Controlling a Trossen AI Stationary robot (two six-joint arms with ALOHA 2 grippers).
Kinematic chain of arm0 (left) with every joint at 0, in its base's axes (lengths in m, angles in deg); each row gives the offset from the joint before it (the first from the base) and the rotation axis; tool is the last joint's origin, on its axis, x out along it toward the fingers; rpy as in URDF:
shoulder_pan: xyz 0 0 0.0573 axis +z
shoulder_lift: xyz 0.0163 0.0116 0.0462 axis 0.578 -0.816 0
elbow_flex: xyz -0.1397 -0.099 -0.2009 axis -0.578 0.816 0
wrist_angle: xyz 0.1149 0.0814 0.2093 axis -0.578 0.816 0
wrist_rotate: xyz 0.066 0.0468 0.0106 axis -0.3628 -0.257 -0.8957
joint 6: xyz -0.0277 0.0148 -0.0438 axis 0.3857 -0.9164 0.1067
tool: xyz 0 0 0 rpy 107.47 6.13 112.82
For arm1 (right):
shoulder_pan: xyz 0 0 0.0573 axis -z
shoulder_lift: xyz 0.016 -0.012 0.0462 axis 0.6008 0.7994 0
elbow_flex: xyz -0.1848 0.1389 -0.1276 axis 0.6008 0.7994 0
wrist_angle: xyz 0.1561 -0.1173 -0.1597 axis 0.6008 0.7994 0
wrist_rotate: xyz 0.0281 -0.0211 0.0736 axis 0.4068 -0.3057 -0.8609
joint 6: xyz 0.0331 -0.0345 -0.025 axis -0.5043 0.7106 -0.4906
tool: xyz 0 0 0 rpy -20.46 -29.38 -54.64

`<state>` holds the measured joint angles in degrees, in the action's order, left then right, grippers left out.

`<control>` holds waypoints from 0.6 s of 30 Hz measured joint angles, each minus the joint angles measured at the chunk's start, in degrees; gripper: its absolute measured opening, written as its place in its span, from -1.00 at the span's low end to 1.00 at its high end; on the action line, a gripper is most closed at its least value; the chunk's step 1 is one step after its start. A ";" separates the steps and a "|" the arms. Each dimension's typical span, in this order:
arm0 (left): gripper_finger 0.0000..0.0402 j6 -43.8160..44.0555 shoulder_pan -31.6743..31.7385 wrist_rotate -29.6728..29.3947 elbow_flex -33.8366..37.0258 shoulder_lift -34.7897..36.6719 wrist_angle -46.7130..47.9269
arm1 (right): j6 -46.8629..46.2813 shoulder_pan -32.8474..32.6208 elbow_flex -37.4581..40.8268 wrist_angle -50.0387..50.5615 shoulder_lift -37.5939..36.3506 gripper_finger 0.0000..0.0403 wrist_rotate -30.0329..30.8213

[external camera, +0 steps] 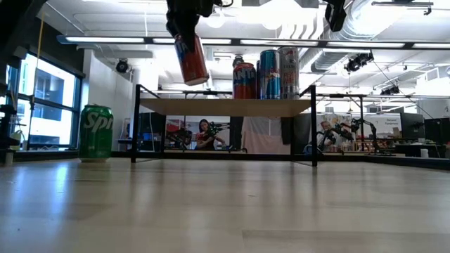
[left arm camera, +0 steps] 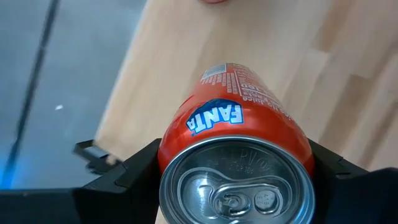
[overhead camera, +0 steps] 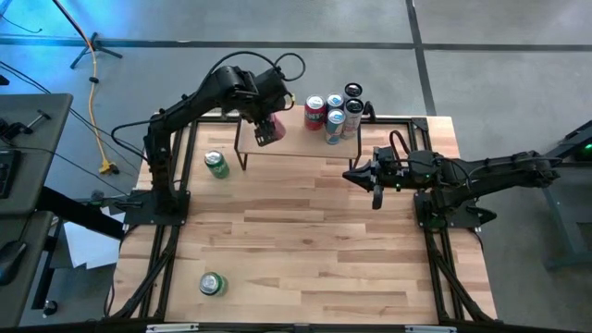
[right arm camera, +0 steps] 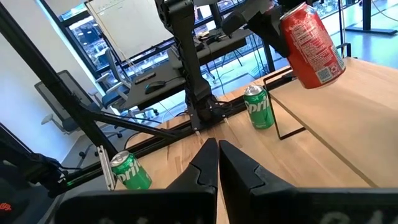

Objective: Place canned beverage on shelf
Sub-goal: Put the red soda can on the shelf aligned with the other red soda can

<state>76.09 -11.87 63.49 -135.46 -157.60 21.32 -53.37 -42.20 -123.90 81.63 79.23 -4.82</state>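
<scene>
The left arm rises from its base at the table's nine o'clock edge, elbows up and reaches toward twelve o'clock, so that the left gripper [overhead camera: 266, 128] hangs over the nine o'clock end of the shelf [overhead camera: 301, 142]. Its fingers [left arm camera: 134, 167] are clamped on either side of an orange Fanta can [external camera: 190, 57], gripping it near the top rim. The can is tilted, its base leaning toward the shelf's middle, and in the low view it hangs clear above the light-wood board without touching it.

Toward the shelf's three o'clock end stand other cans: a red Fanta can [external camera: 244, 80], two blue cans [external camera: 269, 74] and a silver can [external camera: 288, 72], close together and upright. In the high view a fifth, dark-topped can [overhead camera: 353, 92] sits just beyond them at twelve o'clock.

The right arm stretches out high from its base at the table's three o'clock edge, forearm nearly level, with the right gripper [overhead camera: 363, 173] hovering over bare tabletop just beside the shelf's three o'clock leg. Its fingers [right arm camera: 208, 163] are pressed together and hold nothing.

A green Sprite can [overhead camera: 216, 165] stands on the wooden table [overhead camera: 305, 250] just at nine o'clock of the shelf. A second Sprite can [overhead camera: 213, 284] stands well apart, near the table's seven o'clock corner.
</scene>
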 joint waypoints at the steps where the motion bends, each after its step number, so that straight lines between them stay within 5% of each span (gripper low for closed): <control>1: 0.17 0.02 0.00 1.16 0.00 0.12 0.00 | 0.00 0.00 0.00 -0.28 0.26 -1.00 0.19; 13: 0.18 0.45 -0.12 3.36 -0.04 3.16 0.00 | 1.54 0.26 -0.49 -19.73 8.24 -1.00 -0.54; 18: 0.18 0.02 -0.20 7.38 -0.04 3.06 0.00 | 8.02 0.63 -10.50 -12.89 13.86 -0.98 -0.99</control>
<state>76.12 -12.07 70.86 -135.51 -154.54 21.32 -45.35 -41.57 -134.39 68.75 93.10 -5.81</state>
